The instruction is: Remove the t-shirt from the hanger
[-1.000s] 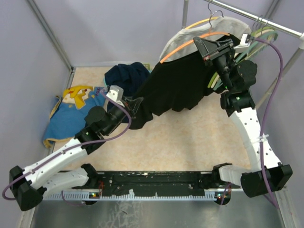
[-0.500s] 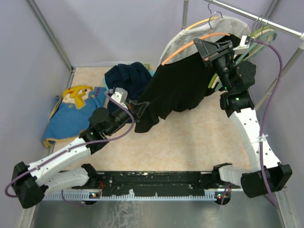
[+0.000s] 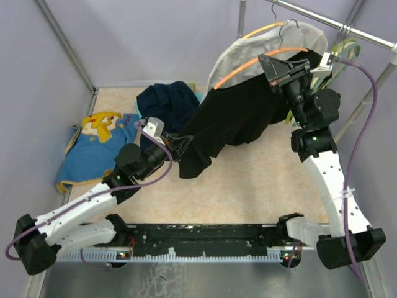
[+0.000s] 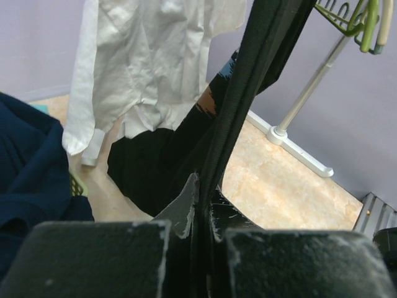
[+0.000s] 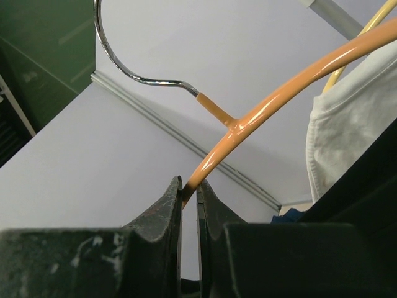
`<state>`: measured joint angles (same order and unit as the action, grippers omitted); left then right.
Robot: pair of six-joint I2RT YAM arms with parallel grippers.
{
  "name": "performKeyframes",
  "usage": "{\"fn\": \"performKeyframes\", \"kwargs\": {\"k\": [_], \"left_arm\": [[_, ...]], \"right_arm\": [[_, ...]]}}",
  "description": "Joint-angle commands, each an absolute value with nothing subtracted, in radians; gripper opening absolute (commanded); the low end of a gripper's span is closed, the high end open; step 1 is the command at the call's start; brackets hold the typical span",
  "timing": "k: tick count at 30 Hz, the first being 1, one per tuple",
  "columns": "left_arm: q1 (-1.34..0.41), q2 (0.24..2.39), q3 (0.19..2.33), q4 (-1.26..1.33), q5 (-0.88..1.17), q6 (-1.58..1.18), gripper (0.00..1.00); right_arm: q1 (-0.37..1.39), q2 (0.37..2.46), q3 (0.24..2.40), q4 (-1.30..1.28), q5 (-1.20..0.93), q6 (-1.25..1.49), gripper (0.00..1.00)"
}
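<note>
- Hanging from the orange hanger (image 3: 248, 60), the black t-shirt (image 3: 239, 115) stretches down and to the left above the table (image 3: 260, 186). Its upper part is draped on the hanger arm and its lower end is at the left gripper (image 3: 184, 144).
- Left gripper: jaws pressed together on a fold of the black t-shirt. In the left wrist view the fabric is pinched between both fingers and runs taut, up and away from them.
- Right gripper (image 5: 189, 186): jaws clamped on the arm of the orange hanger, a little below the joint where the chrome hook (image 5: 127, 65) enters the orange rod.
- Hook to rail (image 3: 338, 28): the views do not show whether the hook rests on it.
- White garment (image 3: 301, 34): hung directly behind the black t-shirt, on a second hanger.
- Green hangers (image 4: 356, 15): grouped further right along the rail.
- Navy garment (image 3: 164, 99): heaped on the table toward the back, left of centre, just beside the stretched t-shirt.
- Blue garment with a yellow print (image 3: 93, 143): lying flat at the left edge of the table.
</note>
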<state>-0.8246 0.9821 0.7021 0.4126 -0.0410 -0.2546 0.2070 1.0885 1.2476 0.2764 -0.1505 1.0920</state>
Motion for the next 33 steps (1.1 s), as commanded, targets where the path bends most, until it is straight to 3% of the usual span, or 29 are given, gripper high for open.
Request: {"fn": "performKeyframes", "kwargs": {"k": [1,18,20,22,25,33], "left_arm": [[-0.821,0.895,0.621,0.341,-0.135,-0.284,0.00],[-0.822,0.861,0.595,0.343,-0.163,-0.288,0.01],[-0.821,0.895,0.654,0.349,-0.135,-0.257,0.14],[-0.822,0.944,0.727,0.344,-0.102,-0.224,0.38],[-0.822,1.019,0.843,0.341,-0.043,-0.185,0.64],[-0.821,1.194,1.123,0.333,0.030,-0.101,0.75]], "right_arm": [[0.181,1.063,1.305,0.434,-0.045,1.055,0.00],[0.181,1.065,1.323,0.406,-0.055,1.045,0.00],[0.180,1.069,1.324,0.399,-0.077,1.043,0.00],[0.181,1.068,1.318,0.386,-0.092,1.031,0.00],[0.181,1.061,1.309,0.370,-0.119,1.019,0.00],[0.181,1.042,1.301,0.338,-0.190,0.980,0.00]]}}
